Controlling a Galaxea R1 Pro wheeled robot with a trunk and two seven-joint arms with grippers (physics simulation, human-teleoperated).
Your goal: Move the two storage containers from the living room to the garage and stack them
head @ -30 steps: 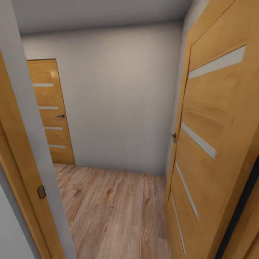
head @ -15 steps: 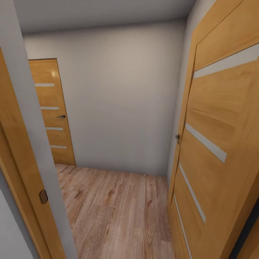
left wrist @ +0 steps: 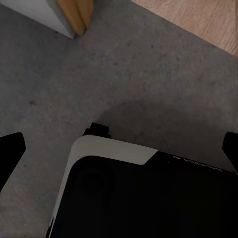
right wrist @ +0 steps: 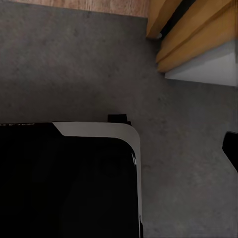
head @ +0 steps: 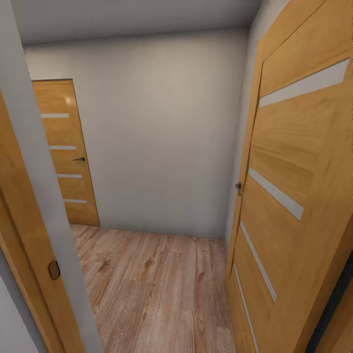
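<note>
Both of my claws hang low over the floor (left wrist: 148, 74), a dark grey, matte, speckled concrete. On my left gripper (left wrist: 119, 148) the two black fingertips sit far apart at the frame's edges, so it is spread wide with nothing between them. Of my right gripper (right wrist: 230, 148) I see one black fingertip (right wrist: 231, 148) at the frame's edge, and I cannot tell how its jaws stand. Beneath both wrists lies my own base (left wrist: 134, 198), black with a rounded pale grey rim. Just past it the concrete meets a wood-plank floor (head: 157, 289), light and grainy, at a doorway with an orange-wood frame (right wrist: 198, 34) and a pale grey wall end (left wrist: 37, 12). From my head, an open orange-wood door (head: 294, 196) with pale horizontal stripes stands close at my right. Farther on, a plain pale grey wall (head: 162, 137) closes a small hall, with a second striped door (head: 63, 152), shut, at its left end.
</note>
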